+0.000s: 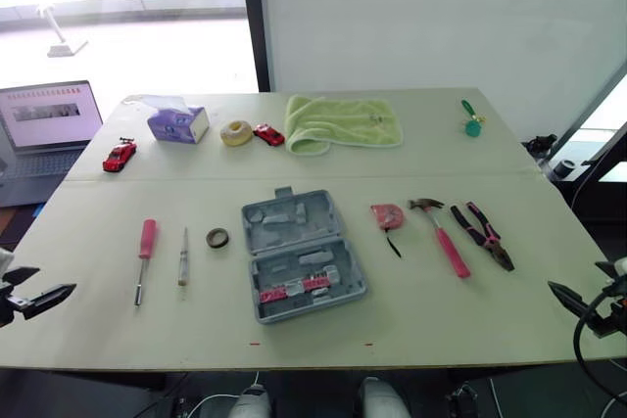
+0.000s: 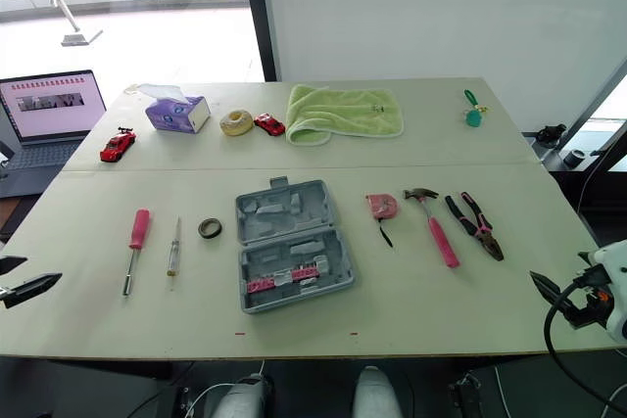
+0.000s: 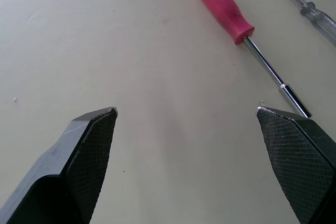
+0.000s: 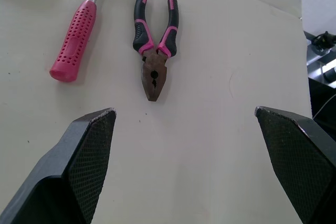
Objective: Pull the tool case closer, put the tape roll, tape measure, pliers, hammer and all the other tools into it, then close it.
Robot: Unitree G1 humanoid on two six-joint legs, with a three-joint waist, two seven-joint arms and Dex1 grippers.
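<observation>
Left gripper (image 3: pixel 186 111) and right gripper (image 4: pixel 184 109) both gape wide, empty; risk: a one-sided drag slews the open tool case (image 1: pixel 302 255) into tape roll (image 1: pixel 217 238) or tape measure (image 1: pixel 387 215).

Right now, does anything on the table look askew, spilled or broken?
Nothing is spilled or broken. Only the open case lies a little askew: its sides are turned against the front edge of the table, not square to it.
</observation>
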